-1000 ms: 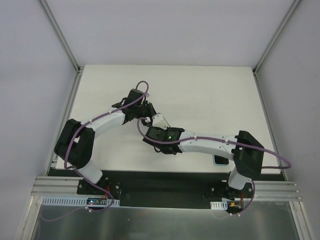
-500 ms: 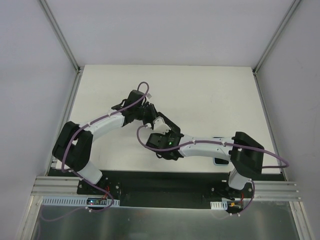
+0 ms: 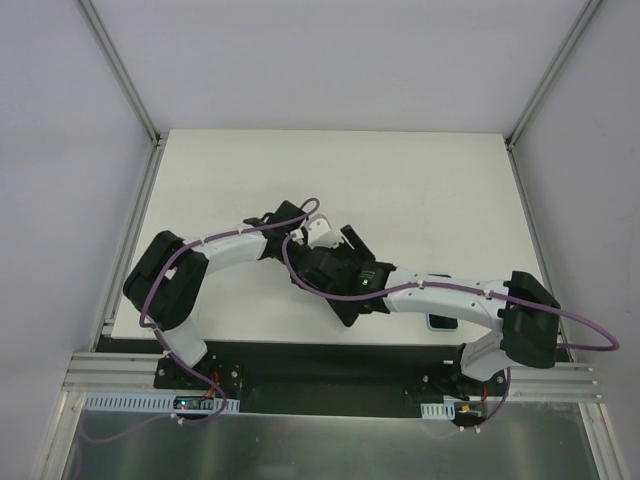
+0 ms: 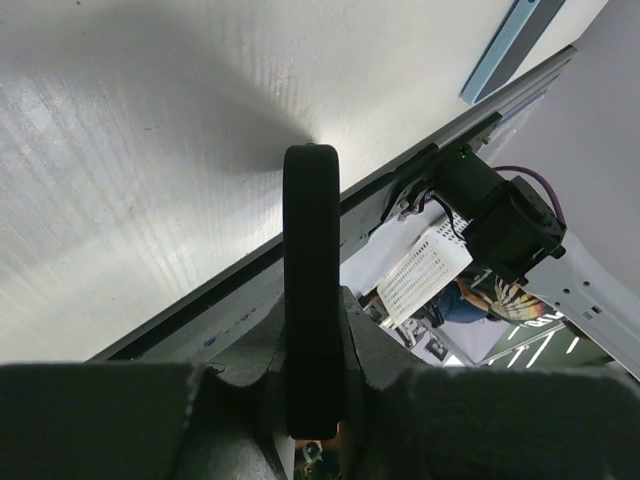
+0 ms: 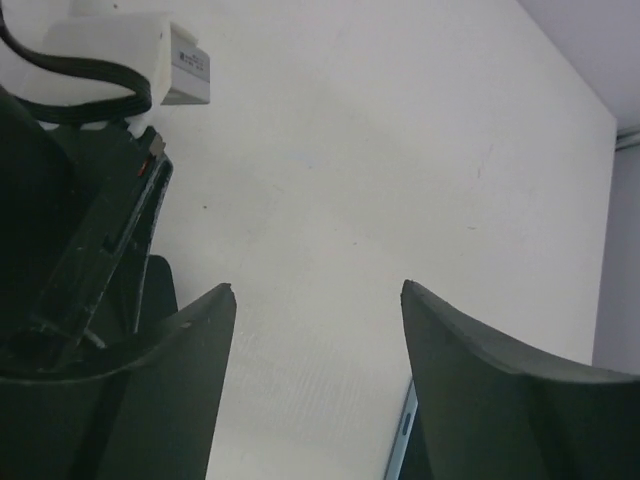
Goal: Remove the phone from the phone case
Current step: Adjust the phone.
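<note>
**Left claw** (image 4: 312, 345): fingers pressed against the two faces of the black phone (image 4: 312, 230) case. From the wrist the case appears as a thin black slab seen edge-on, its rounded end projecting past the fingertips over the counter (image 3: 420, 180). Whether that end touches the surface cannot be told.

**Right claw** (image 5: 316, 290): fingers spread wide, with only bare counter between them. It sits just beside the left claw, whose black body and white connector block (image 5: 185, 62) fill the left of the right wrist view.

**Arms, seen from above:** the two claws meet near the middle of the counter, somewhat closer to the near edge than to the far one. The left arm (image 3: 230, 245) reaches in from the near left corner and the right arm (image 3: 440, 292) from the near right corner.

**Phone** (image 4: 503, 52): framed in pale blue, lying flat close to the near edge, toward the near right corner, partly hidden from above beneath the right arm.
- It lies well apart from the case and the left claw.
- A sliver of its blue rim shows beside the right claw's right-hand finger.
- The part of its face visible from above looks dark.
</note>
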Controlling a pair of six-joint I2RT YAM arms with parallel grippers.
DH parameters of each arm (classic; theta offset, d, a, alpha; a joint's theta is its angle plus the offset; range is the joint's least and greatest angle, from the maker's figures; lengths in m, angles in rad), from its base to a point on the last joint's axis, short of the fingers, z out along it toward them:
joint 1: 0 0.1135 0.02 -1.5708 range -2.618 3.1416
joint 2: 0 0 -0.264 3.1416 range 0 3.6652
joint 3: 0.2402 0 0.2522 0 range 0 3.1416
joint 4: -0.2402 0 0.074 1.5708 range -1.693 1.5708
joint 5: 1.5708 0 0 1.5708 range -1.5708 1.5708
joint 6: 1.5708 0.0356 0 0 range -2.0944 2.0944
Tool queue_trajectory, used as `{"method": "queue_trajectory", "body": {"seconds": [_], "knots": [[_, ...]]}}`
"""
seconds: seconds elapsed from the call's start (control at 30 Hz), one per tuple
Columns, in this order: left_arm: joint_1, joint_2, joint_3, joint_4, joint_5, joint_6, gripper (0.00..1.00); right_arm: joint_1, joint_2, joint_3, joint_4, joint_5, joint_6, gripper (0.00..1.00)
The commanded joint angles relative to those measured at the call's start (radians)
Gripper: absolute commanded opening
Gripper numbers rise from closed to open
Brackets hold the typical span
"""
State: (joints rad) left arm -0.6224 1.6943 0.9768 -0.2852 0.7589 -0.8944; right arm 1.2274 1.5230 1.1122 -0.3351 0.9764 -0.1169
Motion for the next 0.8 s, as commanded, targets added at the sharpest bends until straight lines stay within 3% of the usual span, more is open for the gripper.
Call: {"method": "queue_trajectory", "body": {"seconds": [0.0,0.03,0.13,0.27,0.4,0.57,0.77], "knots": [[-0.002,-0.018,0.005,-0.045,0.030,0.002,0.00,0.004,-0.075,-0.017,-0.016,-0.123,0.029,0.78],[0.003,-0.024,0.006,-0.043,0.028,-0.004,0.00,0.010,-0.086,-0.025,-0.056,-0.140,0.051,0.86],[0.019,-0.027,0.022,-0.042,0.025,-0.034,0.00,0.053,-0.115,-0.038,-0.131,-0.144,0.147,0.95],[0.027,-0.013,0.063,-0.040,0.034,-0.060,0.00,0.130,-0.100,-0.042,-0.197,-0.128,0.253,0.97],[0.027,-0.005,0.091,-0.040,0.042,-0.080,0.00,0.208,0.018,0.011,-0.258,-0.081,0.328,0.98],[0.026,-0.025,0.089,-0.040,0.036,-0.098,0.00,0.233,0.178,0.121,-0.399,0.007,0.425,0.93],[0.026,-0.044,0.063,-0.039,0.030,-0.104,0.00,0.225,0.296,0.233,-0.479,0.061,0.462,0.76]]}}
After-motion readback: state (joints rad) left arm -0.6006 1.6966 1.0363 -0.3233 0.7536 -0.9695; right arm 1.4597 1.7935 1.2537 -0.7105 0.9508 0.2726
